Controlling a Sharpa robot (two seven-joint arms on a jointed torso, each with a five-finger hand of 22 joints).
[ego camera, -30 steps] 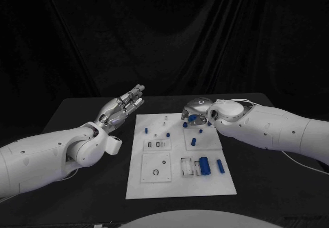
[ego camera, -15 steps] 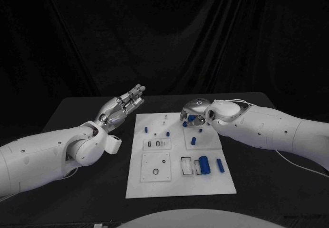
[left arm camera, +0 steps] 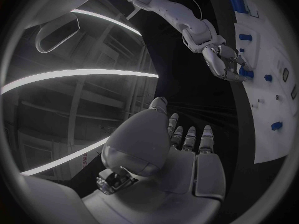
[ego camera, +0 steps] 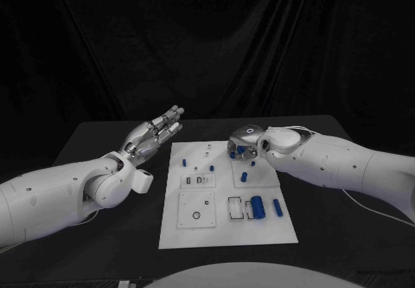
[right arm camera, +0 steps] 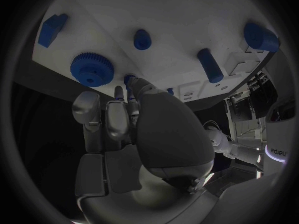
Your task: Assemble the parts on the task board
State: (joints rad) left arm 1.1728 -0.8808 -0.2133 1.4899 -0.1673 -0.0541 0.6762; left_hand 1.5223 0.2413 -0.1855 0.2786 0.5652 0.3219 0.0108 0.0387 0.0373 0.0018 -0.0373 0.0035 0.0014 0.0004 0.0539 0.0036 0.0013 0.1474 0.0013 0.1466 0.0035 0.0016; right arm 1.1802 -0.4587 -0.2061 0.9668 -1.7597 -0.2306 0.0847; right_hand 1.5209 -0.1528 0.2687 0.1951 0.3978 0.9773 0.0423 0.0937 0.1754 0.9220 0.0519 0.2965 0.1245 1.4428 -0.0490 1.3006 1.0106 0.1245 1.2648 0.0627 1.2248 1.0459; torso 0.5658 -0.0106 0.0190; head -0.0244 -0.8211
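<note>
1. The right hand fingertips are around one small blue part (right arm camera: pixel 130 78), not yet pinched, low over the board's (ego camera: pixel 226 231) far edge beside a gear (right arm camera: pixel 91 69), apparently for seating.
2. The left hand (ego camera: pixel 154 134) is held flat, fingers extended, empty, beside the board, seemingly kept clear.

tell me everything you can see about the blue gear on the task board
The blue gear is a round toothed wheel with a hole through its middle, matte like plastic. It lies flat on the white task board near one edge. The right hand hovers close by; its fingertips reach a small blue part beside the gear, and whether they touch the gear itself cannot be told.
</note>
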